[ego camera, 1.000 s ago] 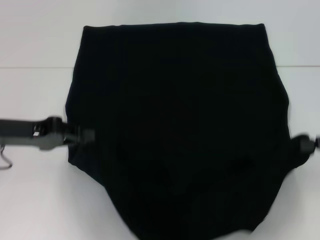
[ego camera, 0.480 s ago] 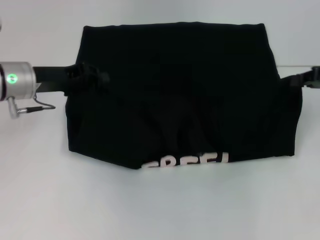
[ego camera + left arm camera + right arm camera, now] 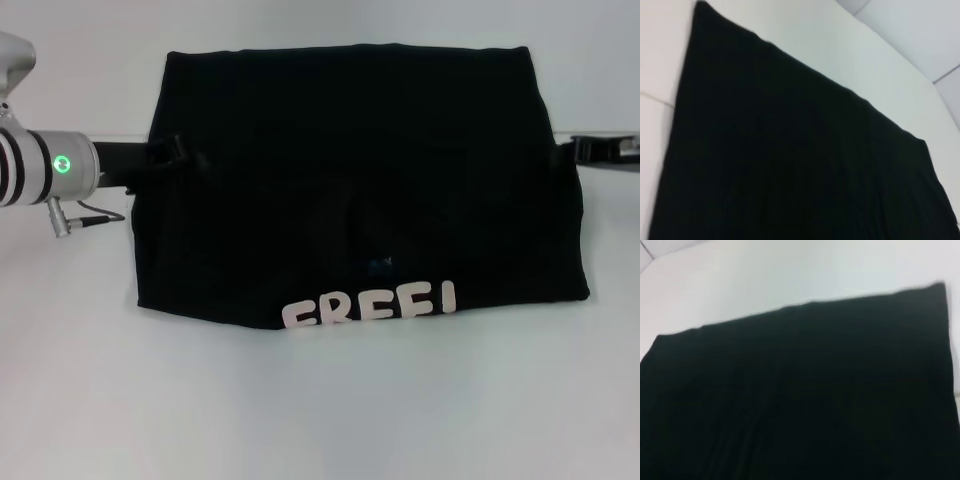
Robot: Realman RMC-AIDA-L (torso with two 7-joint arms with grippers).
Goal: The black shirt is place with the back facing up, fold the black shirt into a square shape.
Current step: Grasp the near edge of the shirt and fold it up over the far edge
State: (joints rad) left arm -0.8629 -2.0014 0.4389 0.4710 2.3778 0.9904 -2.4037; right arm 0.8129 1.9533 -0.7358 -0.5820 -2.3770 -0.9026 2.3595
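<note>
The white desk [image 3: 320,410] carries the black shirt [image 3: 360,180], folded over with white letters [image 3: 370,303] at its near edge. The left hand [image 3: 172,152] and right hand [image 3: 570,152] meet its sides; their grip cannot be told.

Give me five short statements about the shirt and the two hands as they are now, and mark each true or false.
1. White letters show along the near edge of the shirt. True; the letters sit at the fold nearest the robot.
2. The left hand is at the shirt's left edge. True.
3. The right hand hangs high over the shirt's middle. False; it is at the shirt's right edge.
4. The shirt lies crumpled in a ball. False; it lies as a broad folded block on the table.
5. A green light shows on the left arm. True; the light glows on its silver wrist.
</note>
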